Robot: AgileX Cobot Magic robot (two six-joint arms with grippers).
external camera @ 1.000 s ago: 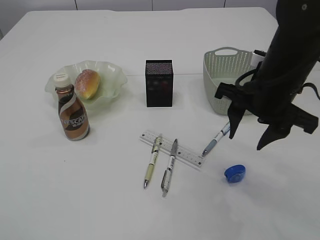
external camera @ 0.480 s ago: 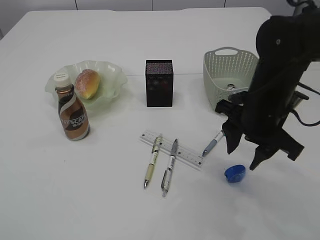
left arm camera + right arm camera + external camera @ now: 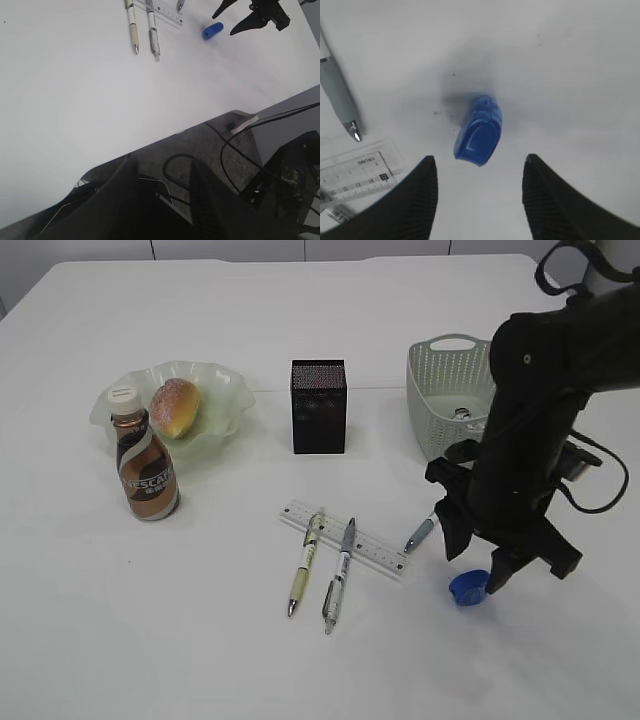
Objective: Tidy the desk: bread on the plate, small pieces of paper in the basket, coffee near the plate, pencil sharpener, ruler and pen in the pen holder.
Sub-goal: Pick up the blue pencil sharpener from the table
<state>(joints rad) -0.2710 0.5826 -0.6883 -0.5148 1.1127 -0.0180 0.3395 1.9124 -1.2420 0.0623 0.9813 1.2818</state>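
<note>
Right claw (image 3: 478, 565): jaws spread apart, nothing between them, hanging just over the blue pencil sharpener (image 3: 479, 130); in the right wrist view the sharpener lies on the bare table (image 3: 200, 640) between the two fingers (image 3: 412, 200), touching neither.
Right arm pose: black arm comes in from the upper right of the exterior view, bends over the basket's near side and points steeply down at the table.
Left claw (image 3: 160, 195): parked off the table's near edge, jaws partly apart, holding nothing.
Beside the right claw: one pen (image 3: 422, 532) just to its left, tip toward the ruler (image 3: 345, 538).
Farther left of the claw: two more pens (image 3: 305, 562) lying across the ruler.
Behind the claw: white basket (image 3: 440, 370), something small inside.
Well left and behind: black pen holder (image 3: 318, 406), upright.
Far left: bread (image 3: 175, 407) on the green plate (image 3: 225, 390), coffee bottle (image 3: 145, 465) standing just before the plate.
</note>
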